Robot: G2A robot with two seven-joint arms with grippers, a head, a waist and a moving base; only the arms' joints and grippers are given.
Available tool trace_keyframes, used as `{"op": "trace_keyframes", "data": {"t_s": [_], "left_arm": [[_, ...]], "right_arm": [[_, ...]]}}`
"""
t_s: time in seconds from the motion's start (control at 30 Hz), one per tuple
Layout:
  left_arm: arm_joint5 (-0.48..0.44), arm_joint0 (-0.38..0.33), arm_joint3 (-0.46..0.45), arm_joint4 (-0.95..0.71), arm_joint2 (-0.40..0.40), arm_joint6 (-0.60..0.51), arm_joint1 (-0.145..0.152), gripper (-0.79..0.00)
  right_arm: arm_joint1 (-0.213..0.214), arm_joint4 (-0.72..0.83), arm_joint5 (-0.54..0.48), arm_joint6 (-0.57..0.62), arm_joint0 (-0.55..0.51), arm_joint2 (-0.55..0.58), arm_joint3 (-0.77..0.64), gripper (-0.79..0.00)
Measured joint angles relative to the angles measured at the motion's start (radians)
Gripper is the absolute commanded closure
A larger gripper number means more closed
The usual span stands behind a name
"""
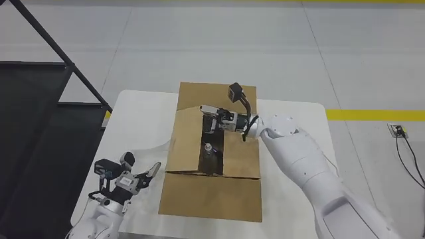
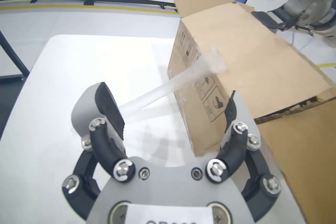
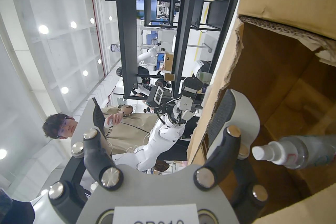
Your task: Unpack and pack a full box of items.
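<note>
Broadly, the white table (image 1: pixel 139 116) carries the cardboard box (image 1: pixel 212 202) at its middle, with the near and far flaps folded outward and a dark opening between the side panels. From that I judge the unpacking half is in hand: the box is being opened up and at least 1 item waits inside.

The right arm lies across the box's right side. The right gripper (image 3: pixel 161 97) hangs at the far end of the opening, pointing left. Its 2 fingers are spread wide and grip nothing. The ragged edge of a cardboard panel on the box's left side passes between them, close to the inner finger.

The left gripper (image 2: pixel 168 91) sits low over the near left corner of the table, beside the box, and is also spread.

A clear bottle (image 3: pixel 296 151) with a white cap seems to stand upright inside the box. It is lower than the right gripper, to its near side, and touched by neither finger.

Smallest, a strip of clear tape (image 2: pixel 195 70) runs from the box's upper left edge down to 1 finger pad (image 2: pixel 109 107) of the left gripper. I cannot tell whether it sticks there.

The next move likely calls for the right gripper to close on that panel edge and fold it leftward. That would widen the narrow slot before any reach down for the bottle.
</note>
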Motion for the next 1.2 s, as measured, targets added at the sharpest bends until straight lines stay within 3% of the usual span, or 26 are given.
{"op": "trace_keyframes", "data": {"t_s": [0.13,0.27,0.53,0.73,1.03,1.2], "left_arm": [[-0.089,0.075,-0.092,0.056,-0.042,0.011,0.011,-0.785],[-0.102,0.107,-0.149,0.103,-0.044,0.005,0.013,-0.785],[-0.01,0.03,-0.149,0.124,0.055,-0.055,-0.002,-0.785],[0.065,-0.032,-0.126,0.079,0.091,-0.075,-0.013,-0.785],[0.103,-0.014,-0.121,-0.009,0.025,-0.044,-0.016,-0.785],[0.102,0.025,-0.125,-0.021,-0.031,-0.031,-0.012,-0.785]], "right_arm": [[-0.021,-0.005,-0.009,-0.052,0.009,-0.005,-0.004,-0.785],[-0.044,-0.024,-0.019,-0.103,0.016,-0.019,-0.008,-0.785],[-0.09,-0.032,-0.092,-0.171,0.022,-0.032,-0.005,-0.785],[-0.122,-0.011,-0.138,-0.147,0.025,-0.034,0.014,-0.785],[-0.138,-0.024,-0.205,-0.063,0.044,-0.027,0.06,-0.785],[-0.131,-0.061,-0.25,-0.078,0.054,-0.018,0.082,-0.785]]}}
